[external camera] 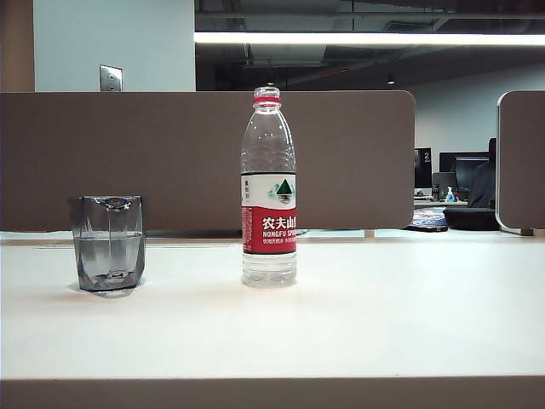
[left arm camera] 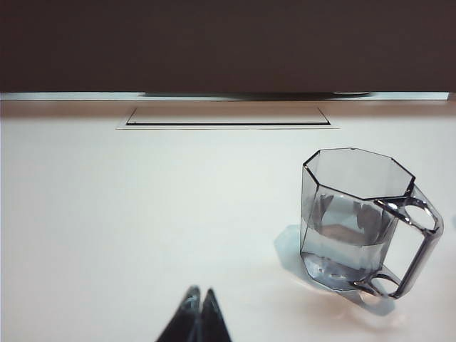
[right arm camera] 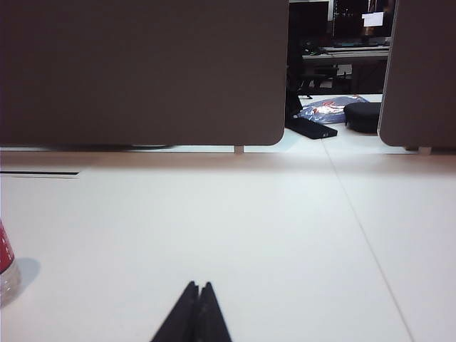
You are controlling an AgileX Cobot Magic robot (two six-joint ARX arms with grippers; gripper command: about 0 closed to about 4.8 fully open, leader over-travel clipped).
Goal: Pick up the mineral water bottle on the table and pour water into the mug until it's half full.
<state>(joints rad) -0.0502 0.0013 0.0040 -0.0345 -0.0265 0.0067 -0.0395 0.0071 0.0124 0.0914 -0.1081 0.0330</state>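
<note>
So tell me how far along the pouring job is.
It looks essentially finished. The mug holds water to roughly half its height. The bottle stands upright on the table, apart from the mug, uncapped and nearly drained. Nothing is in hand: the left gripper and right gripper are both shut and empty, low over the table. Nothing appears left beyond perhaps checking the level.

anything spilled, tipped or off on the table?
Nothing stands out. The mineral water bottle stands upright, uncapped; the mug is upright and holds water. The table shows no puddle. Left gripper and right gripper are shut, clear of both.
</note>
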